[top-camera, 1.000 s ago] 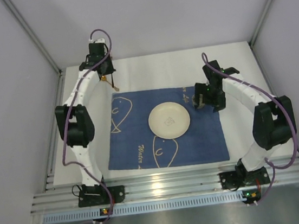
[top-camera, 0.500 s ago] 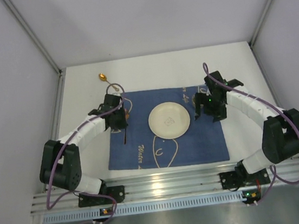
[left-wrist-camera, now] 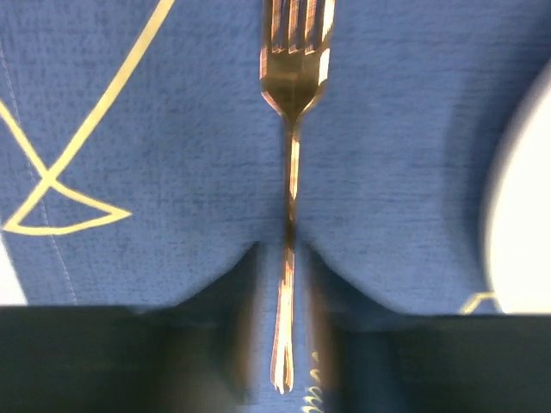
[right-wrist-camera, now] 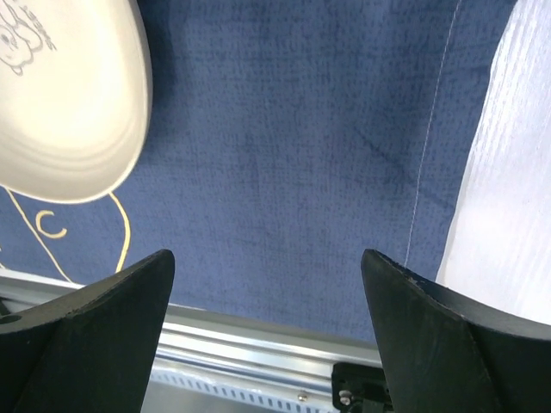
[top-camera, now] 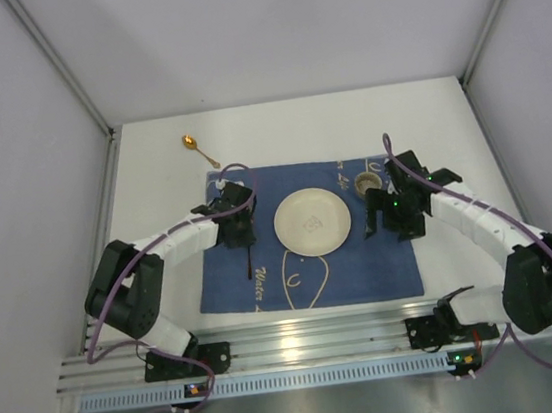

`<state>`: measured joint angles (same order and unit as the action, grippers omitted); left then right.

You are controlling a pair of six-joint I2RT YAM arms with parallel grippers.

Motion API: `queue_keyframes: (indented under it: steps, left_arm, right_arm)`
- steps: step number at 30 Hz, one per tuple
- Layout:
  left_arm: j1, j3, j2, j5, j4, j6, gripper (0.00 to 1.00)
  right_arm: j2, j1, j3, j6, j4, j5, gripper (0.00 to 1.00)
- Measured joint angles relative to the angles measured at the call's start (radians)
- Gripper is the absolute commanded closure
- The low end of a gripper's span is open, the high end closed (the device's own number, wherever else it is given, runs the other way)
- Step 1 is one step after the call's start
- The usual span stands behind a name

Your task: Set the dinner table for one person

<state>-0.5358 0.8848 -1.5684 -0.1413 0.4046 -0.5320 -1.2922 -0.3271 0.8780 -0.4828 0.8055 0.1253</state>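
Note:
A gold fork (left-wrist-camera: 293, 155) lies on the blue placemat (top-camera: 364, 266) just left of the cream plate (top-camera: 311, 222), tines pointing away. Only its handle end (top-camera: 250, 265) shows from above. My left gripper (left-wrist-camera: 288, 258) straddles the handle; its blurred fingers (left-wrist-camera: 237, 301) stand slightly apart from it, with mat showing on either side. In the top view the left gripper (top-camera: 243, 239) hovers low over the fork. My right gripper (right-wrist-camera: 267, 258) is open and empty over bare mat right of the plate (right-wrist-camera: 60, 95); seen from above, the right gripper (top-camera: 391, 228) sits just nearer than a small cup (top-camera: 368, 185). The white dinner table (top-camera: 296, 123) carries it all.
A gold spoon (top-camera: 199, 150) lies on the tabletop beyond the mat's far left corner. Aluminium rails (top-camera: 323, 342) run along the near edge, and grey walls close in the left, right and back.
My left arm carried the fork from the far left corner onto the mat beside the plate, and its jaws have parted. My right gripper drew back toward the near edge, uncovering the cup.

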Motion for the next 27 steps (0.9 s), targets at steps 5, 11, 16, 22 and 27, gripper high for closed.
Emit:
queue_keyframes:
  steps: [5,11,16,22,27]
  left_arm:
    - [0.0,0.02,-0.023,-0.019,0.057,-0.024,0.11]
    - [0.029,0.228,-0.05,-0.068,0.15,0.008,0.12]
    - [0.145,0.551,-0.209,-0.143,0.193,0.064,0.13]
    - [0.272,0.996,-0.525,-0.258,0.264,0.082,0.14]
    - [0.313,1.236,-0.762,-0.309,0.292,0.074,0.17]
  right_arm:
    - [0.038,0.0,-0.032,0.0,0.002,-0.005,0.09]
    - [0.056,0.0,-0.034,0.0,0.005,-0.023,0.09]
    - [0.056,0.0,-0.034,0.003,0.013,-0.038,0.08]
    - [0.045,0.0,-0.031,0.012,0.026,-0.055,0.06]
    - [-0.004,0.003,-0.005,0.021,0.05,-0.08,0.06]
